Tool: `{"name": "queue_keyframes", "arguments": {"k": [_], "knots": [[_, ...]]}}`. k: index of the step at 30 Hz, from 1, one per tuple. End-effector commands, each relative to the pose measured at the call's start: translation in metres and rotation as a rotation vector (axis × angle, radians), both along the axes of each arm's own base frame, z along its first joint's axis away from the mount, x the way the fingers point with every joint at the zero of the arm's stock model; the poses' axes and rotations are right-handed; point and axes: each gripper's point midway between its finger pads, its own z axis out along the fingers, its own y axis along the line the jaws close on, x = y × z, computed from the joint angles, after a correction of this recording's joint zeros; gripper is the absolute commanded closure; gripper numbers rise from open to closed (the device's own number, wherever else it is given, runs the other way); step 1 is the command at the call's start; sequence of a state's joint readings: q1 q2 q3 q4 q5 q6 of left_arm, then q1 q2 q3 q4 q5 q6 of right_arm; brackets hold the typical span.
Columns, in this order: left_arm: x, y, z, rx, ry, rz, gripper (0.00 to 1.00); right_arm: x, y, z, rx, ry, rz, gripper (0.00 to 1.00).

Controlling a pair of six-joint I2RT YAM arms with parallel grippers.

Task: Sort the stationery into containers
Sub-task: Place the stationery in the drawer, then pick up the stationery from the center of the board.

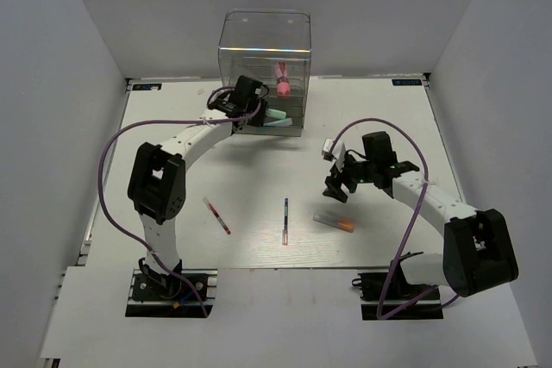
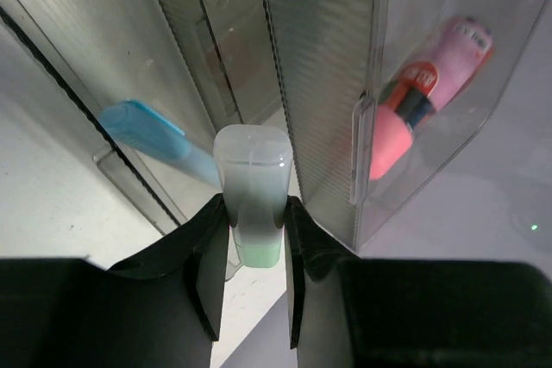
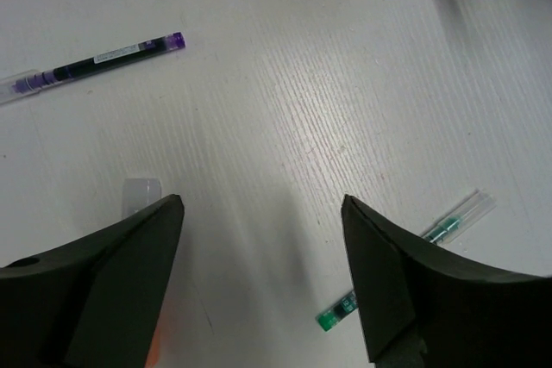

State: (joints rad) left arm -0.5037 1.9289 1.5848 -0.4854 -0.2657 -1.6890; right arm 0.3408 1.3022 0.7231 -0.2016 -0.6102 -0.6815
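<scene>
The clear drawer box (image 1: 264,45) stands at the far middle of the table. A pink tube (image 1: 282,81) lies in one of its drawers and shows in the left wrist view (image 2: 427,84). A light-blue marker (image 2: 151,131) lies in a lower drawer. My left gripper (image 1: 245,99) is at the box front, shut on a green marker (image 2: 253,161) with its pale cap towards the drawers. My right gripper (image 1: 340,184) is open and empty above the table. A grey-orange marker (image 1: 334,223) lies just near of it. A dark pen (image 1: 285,221) and a red pen (image 1: 216,215) lie on the table.
In the right wrist view the dark pen (image 3: 95,62) lies ahead to the left, the grey cap (image 3: 142,190) of the marker is beside the left finger, and a thin green-tipped pen (image 3: 405,260) lies by the right finger. White walls enclose the table.
</scene>
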Motion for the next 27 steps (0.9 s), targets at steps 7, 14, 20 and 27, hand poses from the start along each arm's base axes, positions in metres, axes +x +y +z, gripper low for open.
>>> {"name": "queue_keyframes", "arguments": {"k": [7,14,20,27], "knots": [[0.004,0.011,-0.004,-0.052,0.022,0.054,0.35,-0.023,0.001,0.005,0.003,-0.017,0.112,0.10],[-0.002,0.014,0.022,-0.053,-0.042,0.023,0.24,-0.025,-0.001,0.010,0.004,-0.036,0.109,0.10],[-0.024,0.016,0.049,-0.008,-0.104,-0.095,0.23,-0.031,-0.002,0.003,0.006,-0.018,0.107,0.10],[-0.066,0.021,0.057,0.062,-0.156,-0.253,0.19,-0.028,-0.002,-0.008,-0.006,0.036,0.074,0.10]]}}
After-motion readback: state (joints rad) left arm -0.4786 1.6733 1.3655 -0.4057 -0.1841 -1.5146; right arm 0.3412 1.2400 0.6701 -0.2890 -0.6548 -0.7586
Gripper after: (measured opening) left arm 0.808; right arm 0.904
